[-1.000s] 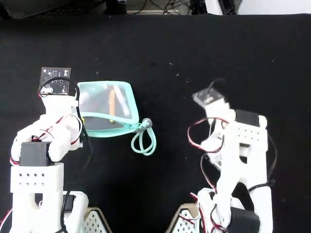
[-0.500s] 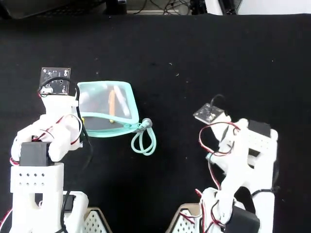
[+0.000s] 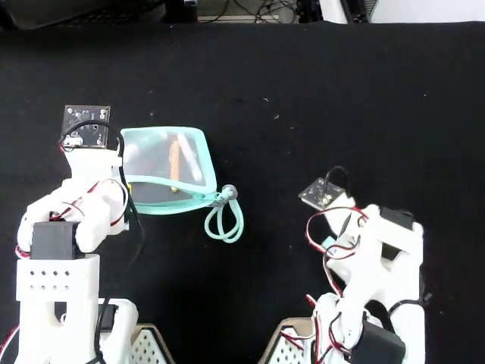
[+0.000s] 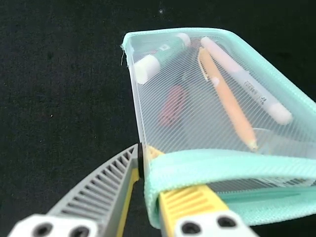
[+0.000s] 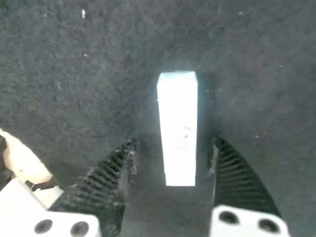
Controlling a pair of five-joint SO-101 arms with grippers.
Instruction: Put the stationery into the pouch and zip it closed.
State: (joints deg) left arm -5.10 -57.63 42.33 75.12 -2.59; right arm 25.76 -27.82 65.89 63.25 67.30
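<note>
While the left gripper (image 4: 143,156) is clamped on one end of the translucent mint-green mesh pouch (image 4: 197,113), with its grey finger on one side of the fabric and its yellow finger on the other, the pouch is tilted, with that end lifted off the black cloth table (image 3: 341,91). It sits on the left half of the table, just to the right of the left gripper.

Contents seen through the mesh:
- A slim orange pen (image 4: 228,106) lies lengthwise.
- A long white pen (image 4: 247,86) lies just beside the orange pen.
- A green stick with a white cap (image 4: 158,55) lies along the far edge.
- A small red item (image 4: 171,105) is near the middle; its kind cannot be made out.

A solid mint-green band runs along the pouch's near edge. A grey zipper pull (image 3: 227,192) sits at the band's right end. Whether the zip is fully closed cannot be determined. A mint-green cord loop (image 3: 224,221) trails from the pull onto the cloth, towards the arms.

The right gripper (image 5: 173,144) is low at the near right of the table, well apart from the pouch. Its two black ribbed fingers are spread wide. A white rectangular block (image 5: 177,123) lies on the cloth between them, with a gap on each side, touching neither.
</note>
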